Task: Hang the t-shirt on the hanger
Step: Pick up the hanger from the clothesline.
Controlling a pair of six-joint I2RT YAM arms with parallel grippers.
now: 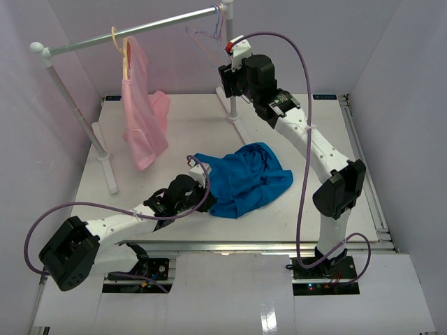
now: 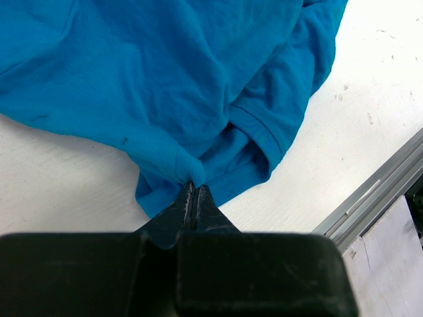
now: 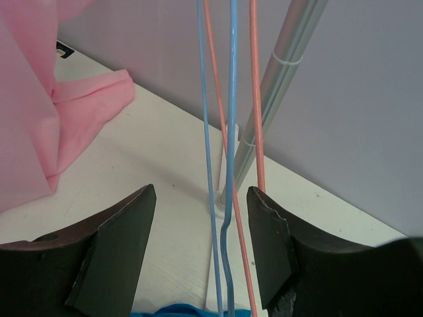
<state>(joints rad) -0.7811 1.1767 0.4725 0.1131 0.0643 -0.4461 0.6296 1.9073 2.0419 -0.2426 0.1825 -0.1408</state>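
From above, the blue t-shirt (image 1: 244,178) lies crumpled on the white worktop (image 1: 195,132), near its front middle. The left hand (image 1: 204,200) is low on the worktop at the t-shirt's near left edge, touching the cloth. The right hand (image 1: 229,84) is raised well away from the t-shirt, at the far right end of the clothes rail (image 1: 140,31). A pink garment (image 1: 143,118) hangs near the rail's left end.

The left wrist camera shows the left hand clenched on a small fold at the t-shirt's hem, with the rest of the cloth spread beyond the fingertips.

The right wrist camera shows the right hand released, its jaws wide apart. The light-blue hanger (image 3: 231,132) hangs between them beside a thin pink hanger (image 3: 254,99); neither finger visibly touches the blue wires.
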